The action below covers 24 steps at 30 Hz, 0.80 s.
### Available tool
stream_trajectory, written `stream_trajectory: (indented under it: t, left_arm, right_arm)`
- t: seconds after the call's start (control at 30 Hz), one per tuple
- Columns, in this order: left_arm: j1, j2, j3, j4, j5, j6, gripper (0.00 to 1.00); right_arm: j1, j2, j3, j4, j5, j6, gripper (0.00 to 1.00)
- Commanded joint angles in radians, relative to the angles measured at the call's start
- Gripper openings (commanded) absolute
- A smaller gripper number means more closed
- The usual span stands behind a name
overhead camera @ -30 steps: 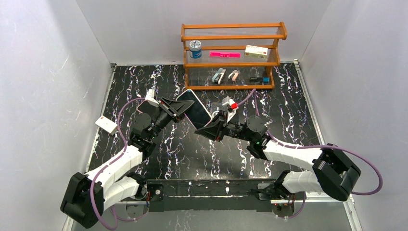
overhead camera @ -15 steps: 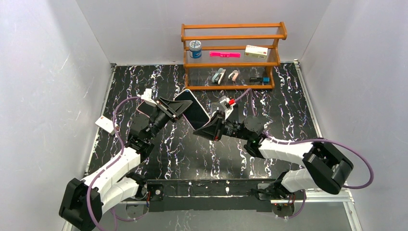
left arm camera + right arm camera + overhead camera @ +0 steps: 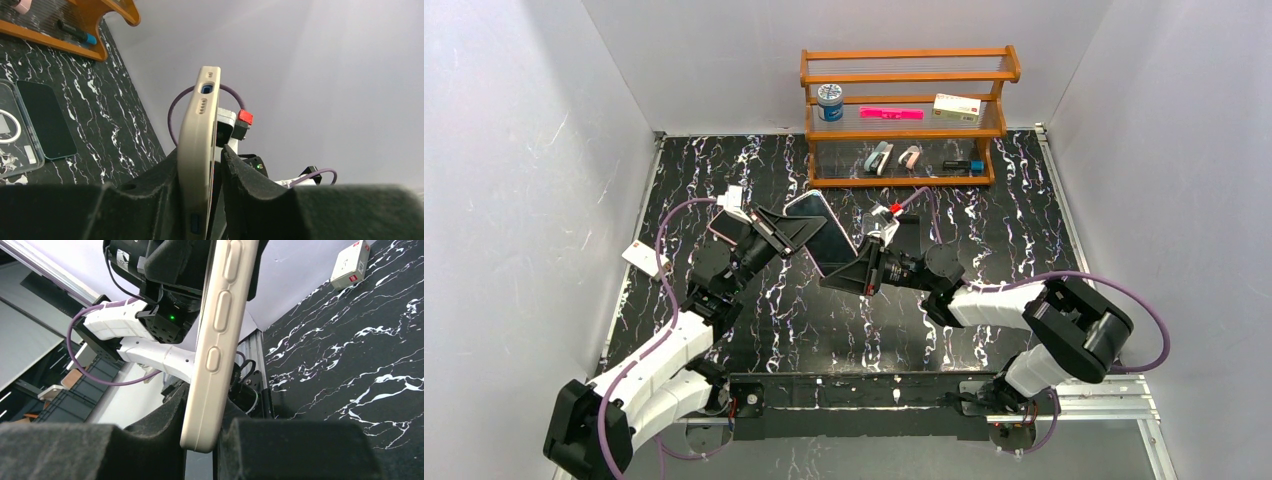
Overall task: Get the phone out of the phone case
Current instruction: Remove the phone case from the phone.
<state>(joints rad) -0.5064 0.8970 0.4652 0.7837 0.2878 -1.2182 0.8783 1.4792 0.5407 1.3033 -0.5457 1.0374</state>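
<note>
- Phone [image 3: 826, 230] sits in its case [image 3: 196, 150], up in the air over the middle of the desk [image 3: 1024, 220], btwn the two arms and touching no surface.
- Left end effector [image 3: 796, 228] has one end btwn its pads. Left wrist view shows a thin dark slit on the screen side, so can't tell if it's clamping or just loosely around it.
- Right end effector [image 3: 836, 274] is closed narrow on the opposite end. Right wrist view shows the case edge seated deep btwn the pads.
- Why held so (my read): a grip at both ends lets one side pin the case while the other peels or pushes. Being off the desk leaves the back and edges free to flex.
- Case look: cream/beige, matte, rounded corners, prob. soft.
- It has three moulded side buttons [image 3: 220, 305] along one long edge.
- One short end has a port cutout [image 3: 206, 89] w/ blue showing, plus a row of small holes.
- Screen is dark and glossy. No corner looks popped out, so the phone seems fully seated.
- Also there: a dark spare phone [image 3: 46, 120] flat on the desk beside a clear case [image 3: 10, 137], near the wooden shelf [image 3: 904, 75].
</note>
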Motion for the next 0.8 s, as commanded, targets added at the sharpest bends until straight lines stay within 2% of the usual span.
stream_trajectory:
  t: [0.0,0.1,0.17,0.3,0.37,0.43,0.53,0.77]
  left_arm:
    - [-0.020,-0.023,-0.012,0.055,0.057,0.025,0.19]
    - [-0.020,-0.022,-0.018,0.055,0.041,0.019,0.00]
    - [-0.019,-0.030,-0.026,0.055,0.018,0.011,0.00]
    - [-0.019,-0.048,-0.045,0.054,-0.043,-0.026,0.00]
    - [-0.020,-0.056,-0.051,0.052,-0.069,-0.037,0.00]
    - [-0.020,-0.061,-0.057,0.048,-0.094,-0.047,0.00]
    - [-0.019,-0.068,-0.065,0.040,-0.127,-0.075,0.00]
    - [-0.020,-0.119,-0.086,0.005,-0.243,-0.097,0.00]
  right_arm:
    - [-0.002,-0.006,0.056,0.089,0.010,0.046,0.01]
    - [-0.001,-0.015,0.054,0.068,0.010,0.027,0.01]
    - [-0.002,-0.025,0.053,0.045,0.010,0.003,0.02]
    - [0.004,-0.052,0.042,0.010,0.029,-0.052,0.36]
    - [0.010,-0.065,0.034,-0.004,0.053,-0.072,0.48]
    - [0.019,-0.076,0.032,-0.015,0.076,-0.092,0.55]
    - [0.033,-0.080,0.029,-0.027,0.104,-0.112,0.59]
    - [0.080,-0.076,0.013,-0.026,0.168,-0.160,0.60]
